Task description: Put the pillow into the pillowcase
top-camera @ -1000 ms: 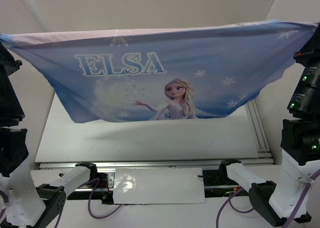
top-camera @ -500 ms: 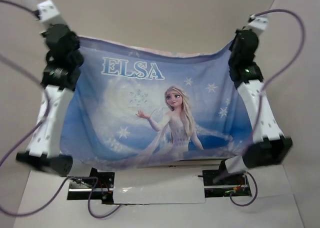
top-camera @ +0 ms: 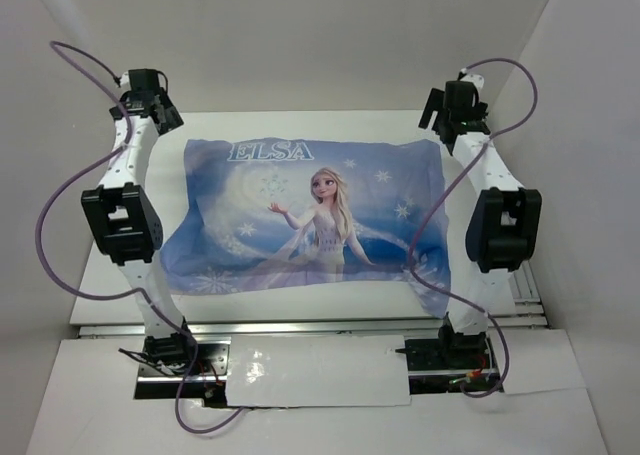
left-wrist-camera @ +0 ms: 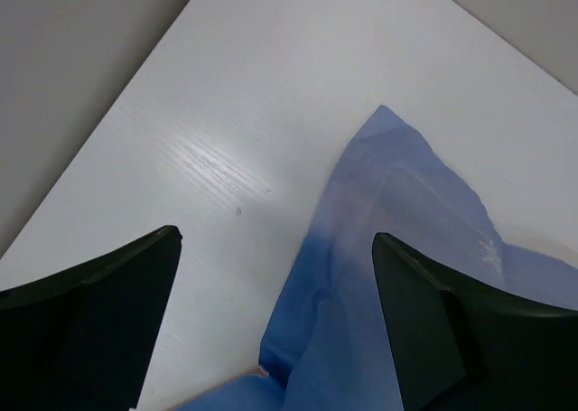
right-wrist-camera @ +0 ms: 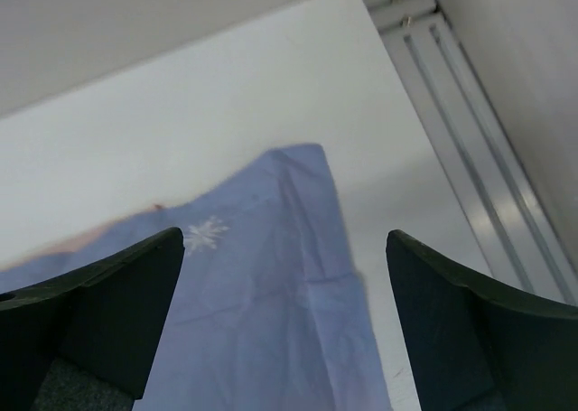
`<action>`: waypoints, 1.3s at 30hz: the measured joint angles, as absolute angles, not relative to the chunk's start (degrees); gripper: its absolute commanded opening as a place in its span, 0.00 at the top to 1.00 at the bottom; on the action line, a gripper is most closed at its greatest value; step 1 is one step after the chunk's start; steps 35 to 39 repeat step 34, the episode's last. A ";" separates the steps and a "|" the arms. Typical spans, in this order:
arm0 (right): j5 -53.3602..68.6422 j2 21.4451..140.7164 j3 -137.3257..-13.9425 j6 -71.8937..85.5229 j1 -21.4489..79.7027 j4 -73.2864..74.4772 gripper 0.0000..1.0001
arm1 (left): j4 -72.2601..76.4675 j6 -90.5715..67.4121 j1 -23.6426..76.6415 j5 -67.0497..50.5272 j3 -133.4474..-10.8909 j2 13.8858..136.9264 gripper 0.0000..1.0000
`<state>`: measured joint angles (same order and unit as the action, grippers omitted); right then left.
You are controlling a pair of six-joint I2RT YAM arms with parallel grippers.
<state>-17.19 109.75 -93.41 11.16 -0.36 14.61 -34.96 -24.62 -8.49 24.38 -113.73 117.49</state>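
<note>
Just one pillowcase (top-camera: 310, 215), perhaps stuffed, on one table (top-camera: 300, 127).

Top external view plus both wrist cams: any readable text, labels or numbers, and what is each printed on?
"ELSA": pale outlined capitals printed on the blue pillowcase, near its far left corner, in the top external view.
Left wrist view: no text.
Right wrist view: no text, only a white snowflake printed on the fabric.
Nothing else legible on the arms or bases.

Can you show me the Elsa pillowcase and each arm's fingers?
pillowcase (top-camera: 300, 220), top view, middle of its blue side.
left fingers (left-wrist-camera: 90, 321), left wrist view, finger at picture's left.
right fingers (right-wrist-camera: 479, 330), right wrist view, finger at picture's right.
</note>
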 measured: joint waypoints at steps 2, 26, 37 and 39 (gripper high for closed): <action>-16.23 105.21 -92.82 11.60 -0.36 14.26 0.00 | -34.79 -25.58 -9.47 22.65 -111.96 114.06 0.00; -6.11 63.94 -54.28 23.31 -0.80 26.11 0.00 | -36.16 -36.34 6.24 14.09 -65.73 65.98 0.00; -10.09 55.20 -51.29 24.25 -0.84 29.41 0.00 | -39.62 -39.79 15.94 18.00 -61.71 62.67 0.00; -10.09 55.20 -51.29 24.25 -0.84 29.41 0.00 | -39.62 -39.79 15.94 18.00 -61.71 62.67 0.00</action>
